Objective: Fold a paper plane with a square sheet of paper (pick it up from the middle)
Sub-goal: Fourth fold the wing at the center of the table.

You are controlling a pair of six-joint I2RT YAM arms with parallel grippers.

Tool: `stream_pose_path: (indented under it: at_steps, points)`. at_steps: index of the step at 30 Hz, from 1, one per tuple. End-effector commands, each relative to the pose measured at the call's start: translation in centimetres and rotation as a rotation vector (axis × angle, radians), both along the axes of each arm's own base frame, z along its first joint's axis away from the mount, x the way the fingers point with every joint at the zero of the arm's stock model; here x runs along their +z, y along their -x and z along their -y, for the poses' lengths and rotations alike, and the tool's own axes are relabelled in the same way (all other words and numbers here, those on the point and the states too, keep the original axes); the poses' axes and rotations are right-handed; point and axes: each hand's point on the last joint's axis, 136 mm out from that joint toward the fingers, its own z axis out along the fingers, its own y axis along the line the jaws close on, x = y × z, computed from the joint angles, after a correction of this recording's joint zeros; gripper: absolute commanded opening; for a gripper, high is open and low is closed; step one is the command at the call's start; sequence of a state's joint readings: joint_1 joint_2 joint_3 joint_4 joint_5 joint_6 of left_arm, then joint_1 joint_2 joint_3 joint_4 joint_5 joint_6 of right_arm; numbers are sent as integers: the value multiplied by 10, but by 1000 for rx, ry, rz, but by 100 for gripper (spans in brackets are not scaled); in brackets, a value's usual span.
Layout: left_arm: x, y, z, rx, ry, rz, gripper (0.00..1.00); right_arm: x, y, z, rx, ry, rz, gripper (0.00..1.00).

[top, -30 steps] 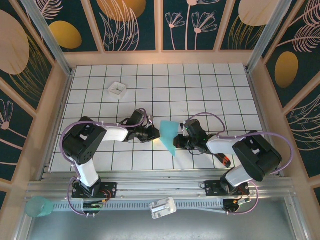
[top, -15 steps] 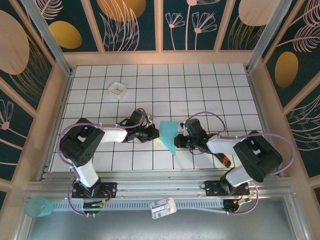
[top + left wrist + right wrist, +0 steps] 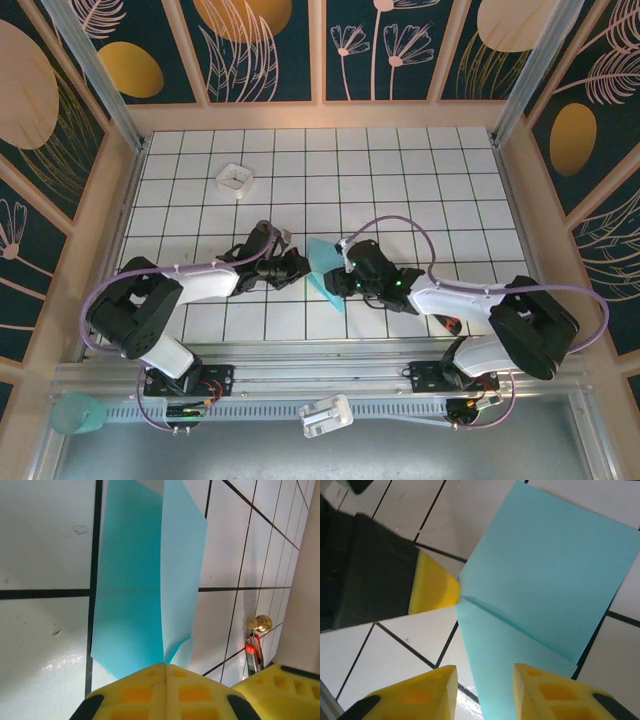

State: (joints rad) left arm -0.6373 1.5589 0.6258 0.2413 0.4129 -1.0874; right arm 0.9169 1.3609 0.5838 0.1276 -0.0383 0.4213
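Observation:
The square sheet of paper (image 3: pixel 325 272) is turquoise, folded into layers with a diagonal crease, and tapers toward the near side. It sits between both arms at the middle front of the table. My left gripper (image 3: pixel 296 268) is shut on the sheet's left edge; in the left wrist view its yellow pads (image 3: pixel 164 666) pinch the folded paper (image 3: pixel 132 580). My right gripper (image 3: pixel 345 278) stands open at the sheet's right side. In the right wrist view its gripper (image 3: pixel 484 692) straddles the narrow part of the paper (image 3: pixel 545 575), with the left gripper's fingertip (image 3: pixel 436 587) at the crease end.
A small white square tray (image 3: pixel 235 178) sits at the back left. A red-and-black pen-like tool (image 3: pixel 450 322) lies by the right arm, also seen as the tool (image 3: pixel 251 650). The white grid table (image 3: pixel 420 190) is walled on three sides.
The right gripper has opened and moved left over the paper. The left arm and the sheet shifted slightly left. The left gripper stays shut on the sheet.

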Motion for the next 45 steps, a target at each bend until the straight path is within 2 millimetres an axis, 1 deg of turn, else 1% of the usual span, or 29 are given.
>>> stream_pose_path:
  at_steps: [1, 5, 9, 13, 18, 22, 27, 32, 40, 45]
  points:
    - [12, -1, -1, 66, 38, -29, 0, 2, -9, -1, -80, 63, 94, 42]
    - [15, 2, 0, 71, 47, -57, 0, -6, -7, -6, -125, 145, 157, 47]
    - [15, 4, 1, 59, 41, -77, 0, -12, -8, -8, -164, 228, 215, 49]
    - [14, 5, 1, 52, 33, -89, 0, -17, -11, -10, -190, 295, 252, 49]
    - [14, 4, 1, 60, 29, -90, 0, -22, -14, -13, -202, 335, 252, 48]
    - [14, 4, 1, 58, 27, -93, 0, -28, -10, -18, -202, 347, 245, 48]
    - [13, 4, 1, 54, 24, -93, 0, -37, -9, -18, -217, 392, 253, 48]
    - [11, 6, 2, 45, 23, -99, 0, -40, -9, -16, -233, 429, 268, 48]
    - [12, 6, 2, 42, 25, -98, 0, -47, -12, -12, -242, 480, 278, 44]
    - [11, 6, 2, 37, 23, -100, 0, -49, -12, -11, -245, 482, 274, 37]
